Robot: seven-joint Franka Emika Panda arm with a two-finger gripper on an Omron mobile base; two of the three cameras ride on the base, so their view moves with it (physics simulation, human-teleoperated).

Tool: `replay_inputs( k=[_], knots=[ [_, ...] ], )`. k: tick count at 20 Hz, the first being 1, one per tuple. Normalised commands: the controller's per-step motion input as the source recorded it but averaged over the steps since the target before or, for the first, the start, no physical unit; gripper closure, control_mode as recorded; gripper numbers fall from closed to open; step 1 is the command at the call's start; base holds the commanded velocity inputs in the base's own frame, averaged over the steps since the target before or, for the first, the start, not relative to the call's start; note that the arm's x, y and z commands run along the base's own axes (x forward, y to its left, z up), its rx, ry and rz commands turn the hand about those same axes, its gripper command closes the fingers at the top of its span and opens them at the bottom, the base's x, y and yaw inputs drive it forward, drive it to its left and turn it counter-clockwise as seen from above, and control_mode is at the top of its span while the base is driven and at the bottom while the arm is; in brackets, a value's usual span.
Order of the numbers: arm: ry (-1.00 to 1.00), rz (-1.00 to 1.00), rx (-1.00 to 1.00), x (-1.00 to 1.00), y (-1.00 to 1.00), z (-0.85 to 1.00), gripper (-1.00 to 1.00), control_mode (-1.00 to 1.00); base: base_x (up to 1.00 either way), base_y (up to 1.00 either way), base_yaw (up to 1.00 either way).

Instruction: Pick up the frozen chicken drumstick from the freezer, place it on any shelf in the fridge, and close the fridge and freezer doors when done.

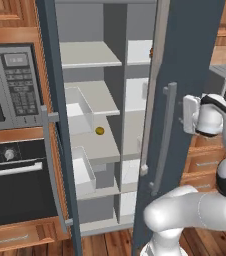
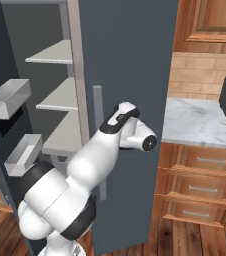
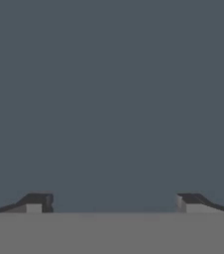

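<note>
Gripper: the two-finger gripper (image 3: 113, 203) stands spread wide with nothing between its dark tips, facing a flat slate-blue door panel close up.
Fridge door: the tall slate-blue right-hand door (image 1: 182, 75) hangs partly shut, its long grey bar handle (image 1: 164, 137) just beside the white arm's hand.
Freezer: the left-hand grey compartment (image 1: 85, 65) stands open, pale grey shelves bare apart from open white bins and a small yellow ball (image 1: 99, 131) on the middle shelf, near its front edge.
Drumstick: I cannot tell where it lies.
Room: black built-in oven (image 1: 15, 180) at left; marble counter (image 2: 200, 125) over wooden drawers at right.
</note>
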Motion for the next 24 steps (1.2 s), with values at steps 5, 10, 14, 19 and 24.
replay_inputs(
  k=[5,10,14,19,24],
  knots=[
    [0.05,-0.2,-0.03,0.6,0.23,0.13,-1.0,-1.0,0.0,0.0,0.0],
    [0.06,-0.19,-0.01,0.48,0.16,0.02,-1.0,-1.0,0.0,0.0,0.0],
    [0.04,-0.17,-0.01,0.39,0.1,0.0,-1.0,-1.0,0.0,0.0,0.0],
    [0.18,-0.06,-0.02,0.56,0.0,0.0,-1.0,-1.0,0.0,0.0,0.0],
    [0.05,-0.02,-0.02,-0.44,0.0,0.08,-1.0,-1.0,0.0,0.0,0.0]
  ],
)
